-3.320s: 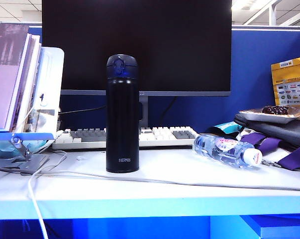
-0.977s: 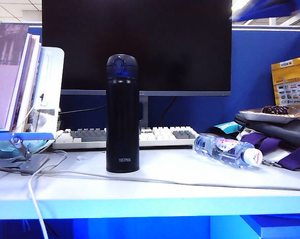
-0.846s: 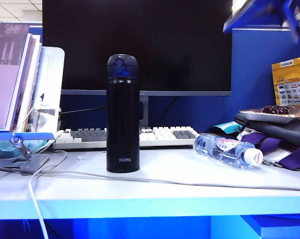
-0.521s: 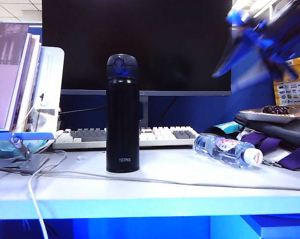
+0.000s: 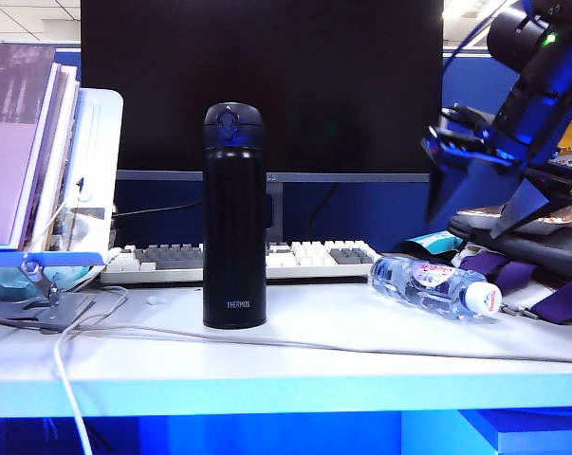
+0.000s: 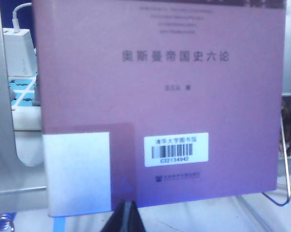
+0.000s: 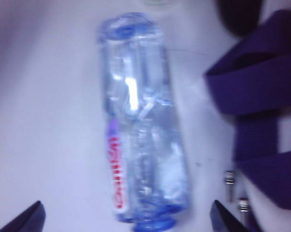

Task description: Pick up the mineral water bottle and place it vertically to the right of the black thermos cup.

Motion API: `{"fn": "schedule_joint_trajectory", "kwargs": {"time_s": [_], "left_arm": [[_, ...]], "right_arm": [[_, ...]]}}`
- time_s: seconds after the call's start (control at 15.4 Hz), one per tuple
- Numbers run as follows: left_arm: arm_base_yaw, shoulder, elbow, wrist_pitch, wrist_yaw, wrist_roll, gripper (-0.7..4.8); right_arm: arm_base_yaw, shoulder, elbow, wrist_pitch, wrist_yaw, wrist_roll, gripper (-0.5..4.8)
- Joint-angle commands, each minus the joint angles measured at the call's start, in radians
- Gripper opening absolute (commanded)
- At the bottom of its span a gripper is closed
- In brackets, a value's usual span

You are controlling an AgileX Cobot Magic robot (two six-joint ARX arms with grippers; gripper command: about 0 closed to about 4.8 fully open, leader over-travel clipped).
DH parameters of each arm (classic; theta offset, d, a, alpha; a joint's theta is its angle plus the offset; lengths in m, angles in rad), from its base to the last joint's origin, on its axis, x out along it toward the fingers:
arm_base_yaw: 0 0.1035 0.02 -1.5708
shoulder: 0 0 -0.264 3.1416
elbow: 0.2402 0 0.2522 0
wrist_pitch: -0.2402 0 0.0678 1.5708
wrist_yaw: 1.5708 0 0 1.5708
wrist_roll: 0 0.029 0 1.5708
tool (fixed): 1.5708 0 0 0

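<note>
Down from the upper right comes my right gripper (image 5: 487, 207), jaws spread wide above the bottle (image 5: 435, 286), lying right of the flask (image 5: 234, 218). My left gripper (image 6: 125, 216) stays clenched, facing a book (image 6: 159, 96).

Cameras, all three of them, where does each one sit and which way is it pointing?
Exterior view: low at the desk's front edge, facing the black thermos cup and monitor; the right gripper, open, hangs above the lying mineral water bottle.
Left wrist view: faces a purple book cover close up; shut left gripper tips show.
Right wrist view: looks down on the bottle between spread fingertips.
Shared: the bottle, in the exterior and right wrist views.
</note>
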Motion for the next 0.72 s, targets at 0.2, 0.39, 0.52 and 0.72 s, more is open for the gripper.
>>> {"fn": "schedule_joint_trajectory", "kwargs": {"time_s": [0.2, 0.39, 0.52, 0.72], "left_arm": [[0.0, -0.003, 0.0, -0.013, 0.002, 0.004, -0.02], [0.0, -0.003, 0.0, -0.013, 0.002, 0.004, -0.03], [0.0, -0.003, 0.0, -0.013, 0.002, 0.004, -0.02], [0.0, -0.003, 0.0, -0.013, 0.002, 0.004, -0.02]], "right_arm": [[0.014, 0.092, 0.068, -0.025, 0.043, -0.066, 4.79], [0.018, 0.154, 0.111, -0.087, 0.052, -0.086, 4.79], [0.018, 0.198, 0.142, -0.125, 0.066, -0.11, 4.79], [0.026, 0.251, 0.174, -0.16, 0.082, -0.136, 4.79]]}}
